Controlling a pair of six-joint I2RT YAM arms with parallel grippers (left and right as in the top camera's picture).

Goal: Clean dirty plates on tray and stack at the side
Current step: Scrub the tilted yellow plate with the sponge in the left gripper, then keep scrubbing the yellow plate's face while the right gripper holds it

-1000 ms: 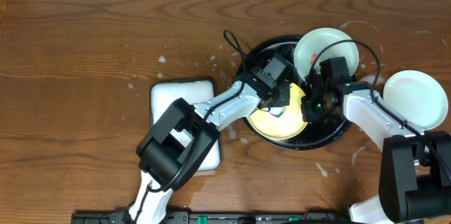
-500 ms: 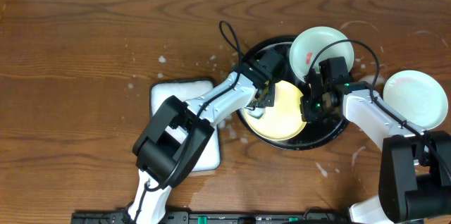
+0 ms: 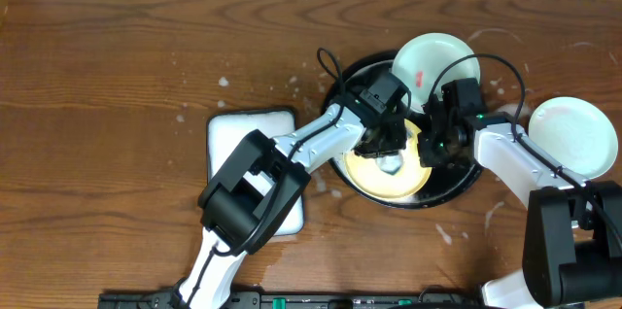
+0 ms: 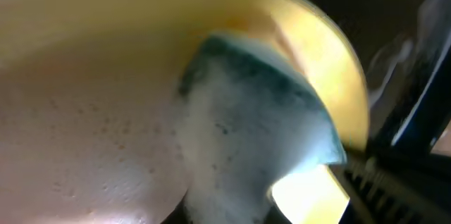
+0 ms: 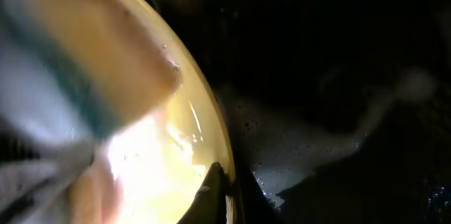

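**Sponge sweeps inward across the yellow plate**

Half a second back the left gripper [image 3: 387,152] worked the left part of the yellow plate [image 3: 374,178]; now it sits over the plate's middle, nearer the right arm. Its fingers are closed around a sponge [image 4: 254,132]. The left wrist view shows the sponge's green scouring face and white foam pressed flat on the plate. Opposite, the right gripper [image 3: 429,146] is pinched narrow on the plate's right rim, with one dark finger [image 5: 217,182] visible on each side of the edge. It evidently braces the plate so that scrubbing cannot spin or slide it. The yellow plate lies inside the black tray [image 3: 457,185], which catches the suds. A mint-green plate [image 3: 437,54], red smear showing, leans on the tray's far rim, out of the sponge's way and probably next in line. Another pale plate [image 3: 573,134] rests on the table right of the tray. It looks clean and is likely the start of the stack. Left of the tray stands the white foam-filled dish [image 3: 248,139], within reach for reloading the sponge
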